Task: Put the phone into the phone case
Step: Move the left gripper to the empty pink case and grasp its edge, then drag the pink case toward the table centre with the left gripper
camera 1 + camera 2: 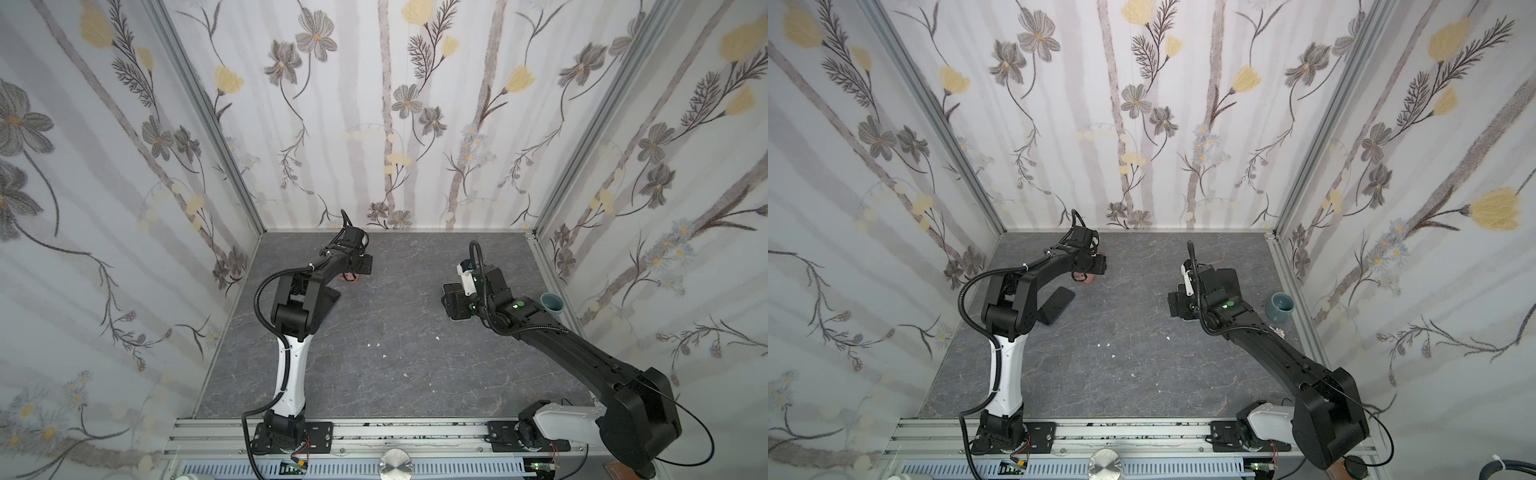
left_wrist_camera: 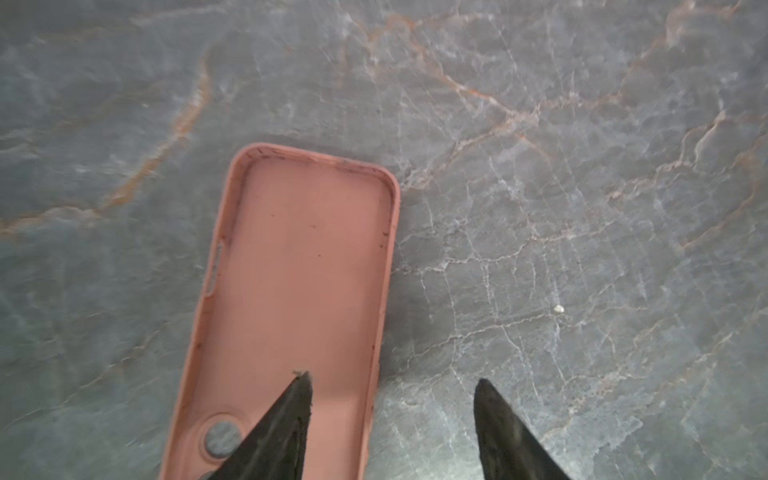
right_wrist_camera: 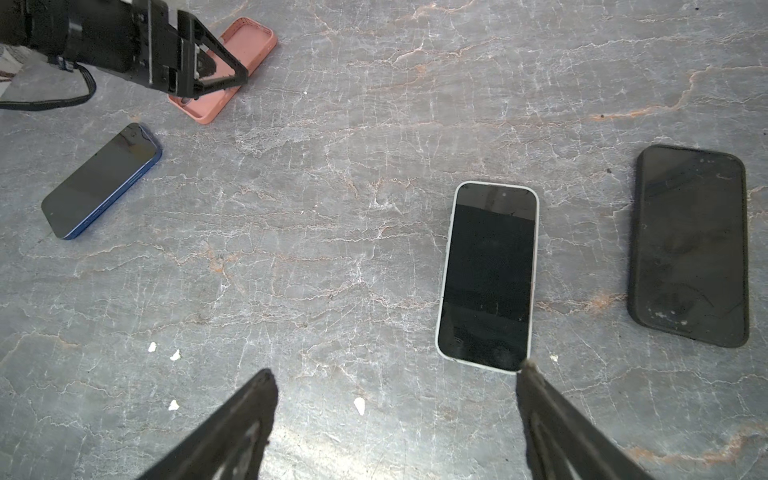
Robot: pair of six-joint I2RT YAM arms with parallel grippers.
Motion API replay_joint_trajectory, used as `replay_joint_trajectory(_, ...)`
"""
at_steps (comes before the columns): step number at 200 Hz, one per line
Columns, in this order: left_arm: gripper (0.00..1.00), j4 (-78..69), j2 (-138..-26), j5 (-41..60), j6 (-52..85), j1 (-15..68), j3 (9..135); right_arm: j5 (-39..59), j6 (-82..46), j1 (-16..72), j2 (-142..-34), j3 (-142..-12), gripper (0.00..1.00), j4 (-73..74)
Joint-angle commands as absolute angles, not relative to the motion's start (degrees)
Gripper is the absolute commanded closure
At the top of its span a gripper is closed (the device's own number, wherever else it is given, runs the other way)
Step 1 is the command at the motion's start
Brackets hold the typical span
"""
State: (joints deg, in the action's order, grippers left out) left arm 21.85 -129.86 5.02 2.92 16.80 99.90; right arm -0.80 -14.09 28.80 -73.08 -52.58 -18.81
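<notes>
A pink phone case (image 2: 299,266) lies hollow side up on the grey table, and shows in the right wrist view too (image 3: 245,45). My left gripper (image 2: 392,377) is open and low over its camera-hole end. One fingertip hangs over the case's inside, the other over the bare table, so the long side wall stands between them untouched. A blue-edged phone (image 3: 99,180) lies screen up close by; in a top view (image 1: 1057,305) the left arm partly hides it. My right gripper (image 3: 397,370) is open and empty, high over the table, one fingertip only overlapping a corner of a white-edged phone (image 3: 488,276) in its wrist view.
A black-rimmed dark phone or case (image 3: 690,245) lies beside the white-edged phone. A blue-grey cup (image 1: 550,302) stands near the right wall. Small white crumbs (image 3: 359,405) dot the table between the arms. Papered walls close in three sides.
</notes>
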Motion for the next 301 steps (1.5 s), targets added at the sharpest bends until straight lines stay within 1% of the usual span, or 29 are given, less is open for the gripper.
replay_joint_trajectory(1, 0.4, 24.23, -131.25, 7.17, 0.02, 16.74, 101.34, -1.1, -14.42, 28.82, -72.62, -52.47, 0.11, -18.43)
replay_joint_trajectory(25, 0.41, 24.17, -131.39, 11.03, -1.86, 16.87, 99.93, -1.32, -14.24, 28.83, -72.47, -52.65, 0.12, -19.03)
replay_joint_trajectory(31, 0.44, 24.09, -131.23, 11.96, -2.37, 16.96, 99.4, -1.32, -14.24, 28.83, -72.29, -52.73, 0.12, -19.07)
replay_joint_trajectory(45, 0.49, 24.09, -130.55, 13.59, -3.51, 17.39, 98.2, -1.24, -14.24, 28.81, -72.09, -52.65, 0.12, -19.16)
replay_joint_trajectory(66, 0.51, 22.69, -128.64, 14.65, -4.86, 18.49, 94.78, -1.35, -13.95, 28.75, -71.72, -52.73, 0.12, -19.11)
replay_joint_trajectory(79, 0.54, 21.62, -127.11, 15.61, -5.68, 19.23, 92.38, -1.73, -13.89, 28.76, -71.39, -52.73, 0.12, -19.16)
replay_joint_trajectory(96, 0.65, 20.44, -125.52, 16.6, -6.07, 20.18, 88.86, -2.19, -13.67, 28.78, -70.98, -52.89, 0.12, -19.35)
replay_joint_trajectory(101, 0.71, 20.08, -125.11, 16.86, -6.18, 20.55, 87.92, -2.25, -13.56, 28.82, -70.79, -52.87, 0.12, -19.34)
replay_joint_trajectory(109, 0.74, 19.68, -124.44, 17.48, -6.28, 21.01, 86.4, -2.45, -13.37, 28.74, -70.51, -52.82, 0.12, -19.36)
replay_joint_trajectory(114, 0.78, 19.54, -124.01, 17.93, -6.56, 21.32, 85.43, -2.55, -13.38, 28.77, -70.37, -52.76, 0.12, -19.37)
replay_joint_trajectory(129, 0.83, 18.9, -122.66, 18.49, -7.48, 22.51, 82.73, -2.8, -13.19, 28.82, -69.97, -52.58, 0.12, -19.41)
replay_joint_trajectory(139, 0.89, 18.59, -121.83, 18.93, -8.67, 23.35, 80.78, -2.94, -13.03, 28.81, -69.72, -52.47, 0.13, -19.51)
replay_joint_trajectory(153, 0.91, 18.85, -120.37, 19.35, -10.74, 24.68, 78.35, -3.16, -13.01, 28.8, -69.35, -52.38, 0.13, -19.86)
replay_joint_trajectory(189, 0.92, 21.59, -115.8, 23.01, -17.9, 28.06, 72.06, -3.17, -12.83, 28.81, -68.06, -51.64, 0.13, -20.04)
replay_joint_trajectory(234, 0.91, 29.43, -112.3, 27.16, -29.97, 29.88, 69.18, -2.48, -12.83, 28.75, -67.24, -50.86, 0.13, -19.75)
replay_joint_trajectory(267, 0.86, 32.76, -111.4, 25.31, -35.09, 29.88, 69.41, -2.53, -12.4, 28.82, -67.02, -50.98, 0.13, -20.78)
replay_joint_trajectory(288, 0.76, 33.62, -111.1, 23.54, -35.53, 29.66, 70.59, -2.81, -12.07, 28.8, -66.56, -50.74, 0.13, -21.18)
replay_joint_trajectory(301, 0.63, 33.49, -110.1, 23.76, -35.42, 29.7, 71.19, -2.86, -11.88, 28.78, -66.21, -50.43, 0.13, -21.18)
